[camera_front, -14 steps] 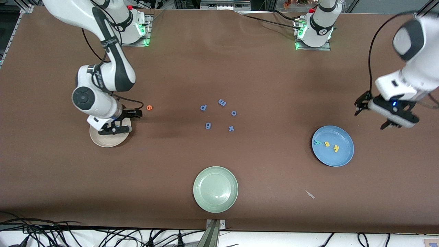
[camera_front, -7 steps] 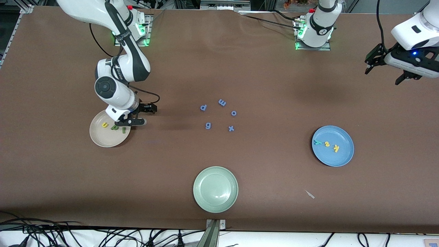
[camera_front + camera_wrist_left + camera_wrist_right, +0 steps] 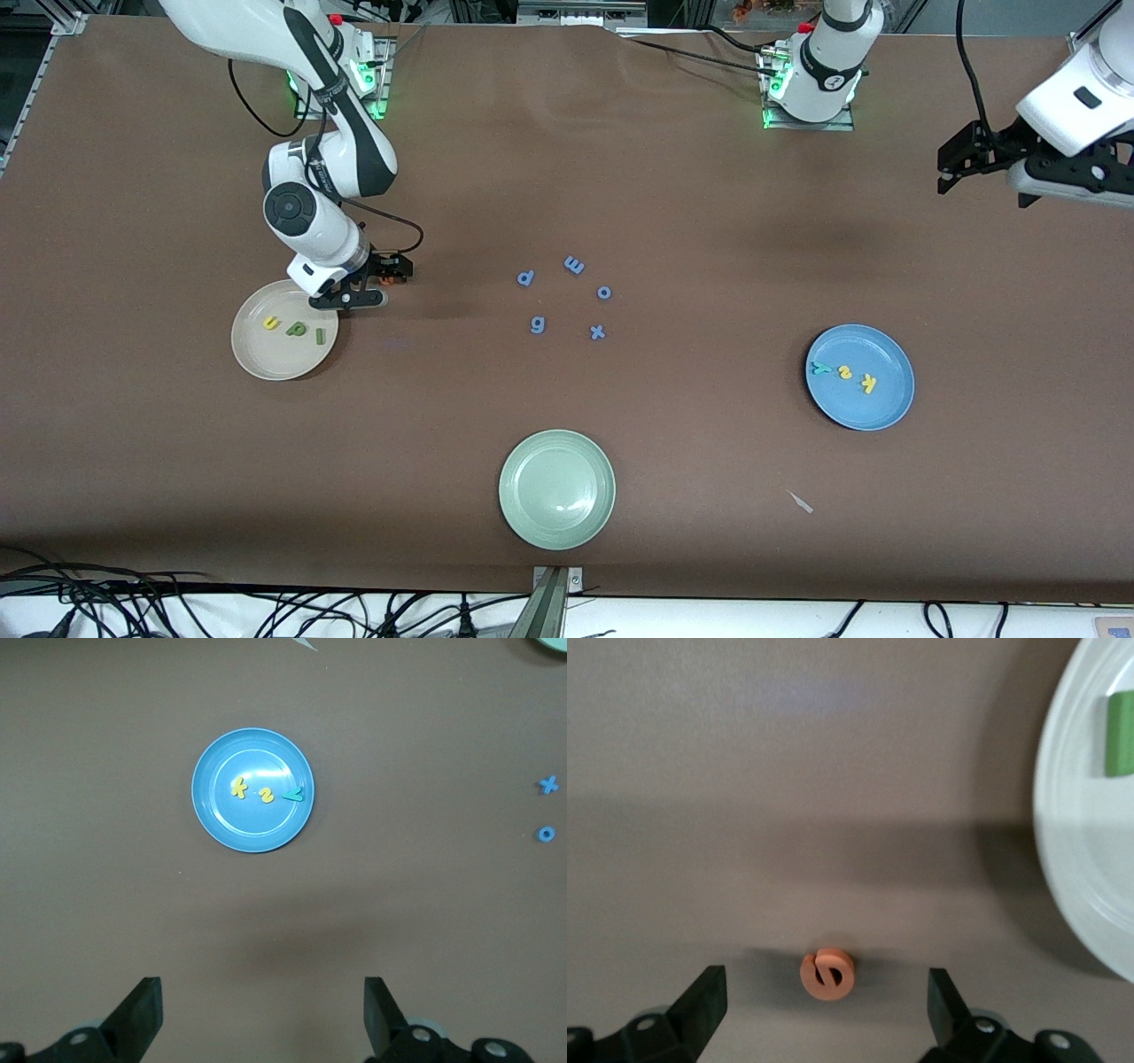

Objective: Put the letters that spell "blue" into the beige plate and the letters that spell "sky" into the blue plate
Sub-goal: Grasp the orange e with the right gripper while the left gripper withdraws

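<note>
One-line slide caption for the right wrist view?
Open right end effector poised over orange e on table, beige plate beside.

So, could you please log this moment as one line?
right gripper: open over orange e | beige plate: u, b, l | blue plate: s, k, y | left gripper: open, waiting

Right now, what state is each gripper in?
Left gripper: open, empty, raised above bare table at its own end.
Right gripper: open, empty, over the orange e beside the beige plate.
</note>
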You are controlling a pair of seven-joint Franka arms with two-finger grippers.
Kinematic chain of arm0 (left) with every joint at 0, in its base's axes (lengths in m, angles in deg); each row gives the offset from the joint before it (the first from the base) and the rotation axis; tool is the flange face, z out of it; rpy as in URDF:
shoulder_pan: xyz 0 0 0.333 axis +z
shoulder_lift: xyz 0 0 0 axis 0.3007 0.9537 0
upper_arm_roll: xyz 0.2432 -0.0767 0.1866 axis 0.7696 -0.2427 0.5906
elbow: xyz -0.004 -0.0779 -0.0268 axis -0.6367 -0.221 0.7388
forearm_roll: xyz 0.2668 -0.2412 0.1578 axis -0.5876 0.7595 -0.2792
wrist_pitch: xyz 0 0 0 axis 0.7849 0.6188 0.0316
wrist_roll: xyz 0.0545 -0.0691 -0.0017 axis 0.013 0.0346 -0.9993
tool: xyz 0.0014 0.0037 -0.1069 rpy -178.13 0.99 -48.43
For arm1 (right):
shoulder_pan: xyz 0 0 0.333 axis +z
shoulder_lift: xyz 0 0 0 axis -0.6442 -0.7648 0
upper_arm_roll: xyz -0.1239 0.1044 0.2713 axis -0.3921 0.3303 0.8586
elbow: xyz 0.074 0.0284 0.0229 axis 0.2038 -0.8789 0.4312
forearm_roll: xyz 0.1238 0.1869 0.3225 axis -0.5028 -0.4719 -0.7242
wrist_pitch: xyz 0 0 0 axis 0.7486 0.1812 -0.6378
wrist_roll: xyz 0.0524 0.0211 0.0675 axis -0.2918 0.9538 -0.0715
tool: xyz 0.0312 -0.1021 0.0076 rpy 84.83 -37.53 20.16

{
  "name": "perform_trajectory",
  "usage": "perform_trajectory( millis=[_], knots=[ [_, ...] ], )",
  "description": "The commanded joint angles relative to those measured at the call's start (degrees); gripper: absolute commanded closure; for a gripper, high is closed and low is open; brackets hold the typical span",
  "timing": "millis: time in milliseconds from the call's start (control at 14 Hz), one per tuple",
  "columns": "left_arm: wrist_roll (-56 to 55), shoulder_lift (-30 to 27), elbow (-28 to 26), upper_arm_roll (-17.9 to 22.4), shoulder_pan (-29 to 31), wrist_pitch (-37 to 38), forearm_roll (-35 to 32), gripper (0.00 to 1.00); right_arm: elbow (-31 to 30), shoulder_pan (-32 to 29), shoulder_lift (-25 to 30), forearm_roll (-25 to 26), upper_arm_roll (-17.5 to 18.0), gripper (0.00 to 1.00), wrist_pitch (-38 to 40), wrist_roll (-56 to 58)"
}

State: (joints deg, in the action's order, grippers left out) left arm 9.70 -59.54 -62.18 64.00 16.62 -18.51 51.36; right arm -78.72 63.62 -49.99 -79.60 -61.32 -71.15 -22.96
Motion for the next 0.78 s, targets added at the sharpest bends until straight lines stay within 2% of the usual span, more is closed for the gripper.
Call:
perform_trajectory(
  millis=[0,143,285,570,641,713],
  knots=[
    [-2.02,7.12,10.20,0.96,0.08,7.06,3.62,0.00,-1.85,-0.31,0.61,-0.45,0.99,0.00,-1.25,-0.38],
    [-4.21,9.16,12.78,0.96,0.53,9.28,4.87,0.00,-1.67,-0.31,0.51,-0.45,1.00,0.01,-1.25,-0.38],
    [-6.50,8.99,12.61,1.40,0.53,9.99,4.61,0.00,-1.59,-0.31,-0.36,-0.45,1.00,0.09,-1.86,-0.29],
    [-6.77,6.54,8.58,1.40,0.09,9.81,4.08,0.00,-1.59,-0.31,-1.16,-0.45,1.00,0.26,-2.57,-0.38],
    [-6.68,6.36,8.48,1.40,0.00,9.81,3.82,0.00,-1.59,-0.39,-1.24,-0.45,1.00,0.27,-2.57,-0.38],
    [-6.60,6.27,8.30,1.40,0.00,9.46,1.90,0.00,-1.50,-0.39,-1.33,-0.45,1.00,0.32,-2.57,-0.38]
  ],
)
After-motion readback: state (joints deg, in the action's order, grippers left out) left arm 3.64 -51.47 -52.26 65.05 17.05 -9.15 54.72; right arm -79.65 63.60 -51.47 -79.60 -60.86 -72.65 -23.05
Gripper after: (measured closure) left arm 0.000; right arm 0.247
